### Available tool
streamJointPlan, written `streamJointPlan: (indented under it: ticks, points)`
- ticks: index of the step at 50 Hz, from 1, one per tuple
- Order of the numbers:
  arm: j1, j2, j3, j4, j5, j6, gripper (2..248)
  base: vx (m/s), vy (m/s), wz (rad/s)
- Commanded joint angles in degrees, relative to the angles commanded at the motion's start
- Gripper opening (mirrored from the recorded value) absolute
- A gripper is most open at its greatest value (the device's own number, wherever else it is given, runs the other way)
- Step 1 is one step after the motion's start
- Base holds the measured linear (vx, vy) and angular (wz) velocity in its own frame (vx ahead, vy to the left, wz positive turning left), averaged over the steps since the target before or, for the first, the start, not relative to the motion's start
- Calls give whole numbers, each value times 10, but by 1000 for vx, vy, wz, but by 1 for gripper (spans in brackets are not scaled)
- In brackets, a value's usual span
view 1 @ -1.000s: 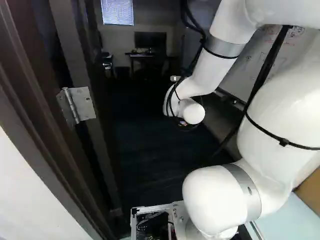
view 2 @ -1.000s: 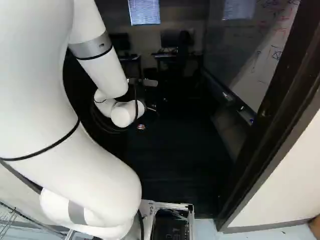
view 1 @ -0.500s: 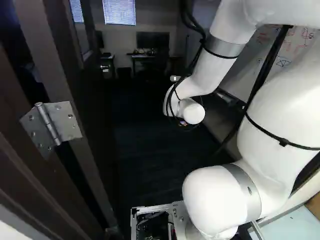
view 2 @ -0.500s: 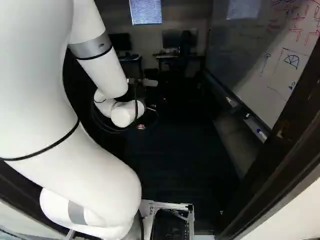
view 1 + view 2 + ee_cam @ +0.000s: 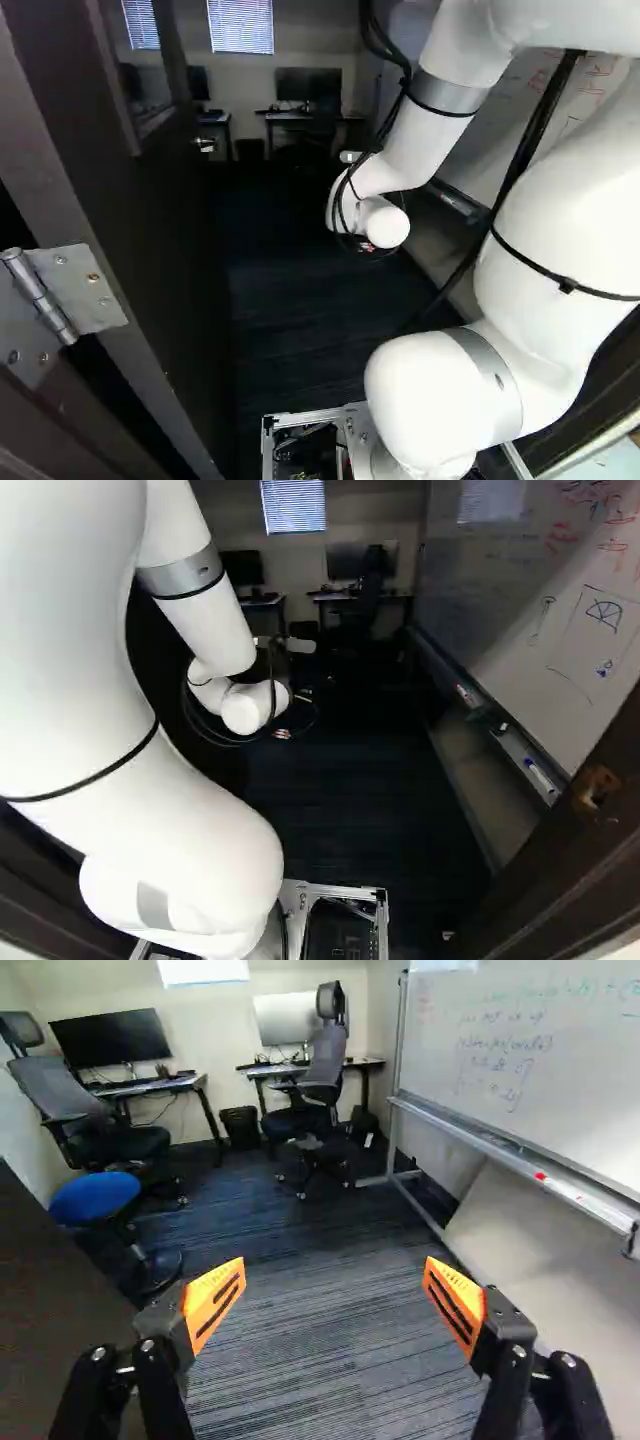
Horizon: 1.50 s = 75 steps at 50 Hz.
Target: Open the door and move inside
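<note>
End effector (image 5: 335, 1262) wide open, holding nothing, and now it's straight in, steady, clearing the door (image 5: 165, 230) left of it, whiteboard (image 5: 530, 1060) right

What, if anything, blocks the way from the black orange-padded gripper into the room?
Nothing visible directly ahead of the gripper on the striped dark carpet; the round blue stool stands off toward the dark door, two grey office chairs farther back.

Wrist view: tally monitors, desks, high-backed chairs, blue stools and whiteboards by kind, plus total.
Monitors: 2
Desks: 2
High-backed chairs: 2
Blue stool: 1
Whiteboard: 1
Total: 8
</note>
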Motion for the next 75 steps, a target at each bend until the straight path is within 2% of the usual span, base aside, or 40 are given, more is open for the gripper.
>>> streamJointPlan:
  ticks: [15, 75]
  points:
    - [0, 0, 0, 0, 0, 0, 247, 173, 28, 144]
    - [0, 0, 0, 0, 0, 0, 247, 188, -1, 7]
